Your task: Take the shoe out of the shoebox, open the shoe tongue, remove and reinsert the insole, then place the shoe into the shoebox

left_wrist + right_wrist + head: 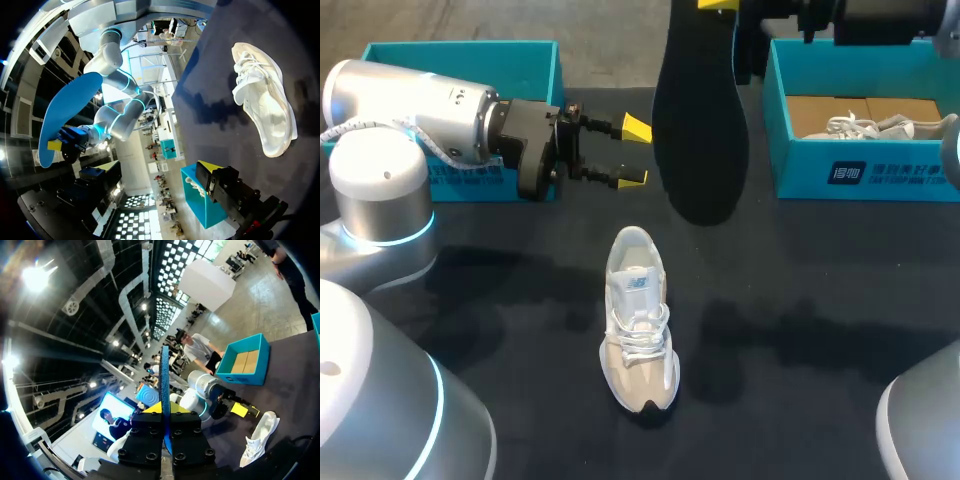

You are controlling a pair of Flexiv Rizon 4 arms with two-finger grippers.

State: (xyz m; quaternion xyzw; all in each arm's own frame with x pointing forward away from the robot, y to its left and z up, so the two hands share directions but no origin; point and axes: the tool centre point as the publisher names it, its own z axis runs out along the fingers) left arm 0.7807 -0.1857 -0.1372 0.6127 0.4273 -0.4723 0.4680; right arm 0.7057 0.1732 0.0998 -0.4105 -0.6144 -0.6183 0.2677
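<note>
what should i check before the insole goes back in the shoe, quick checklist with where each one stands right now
1. Insole held by the right gripper: ok, its fingers are shut on the insole from both sides.
2. Shoe upright on the table, opening up: ok.
3. Tongue pulled open: cannot tell.
4. Left gripper free to help: ok, it is open and empty, beside the left shoebox.
5. Shoe steadied by a gripper: not ok, neither one touches it.
6. Insole lined up over the shoe's opening: not ok, it hangs high, beyond the shoe.
</note>
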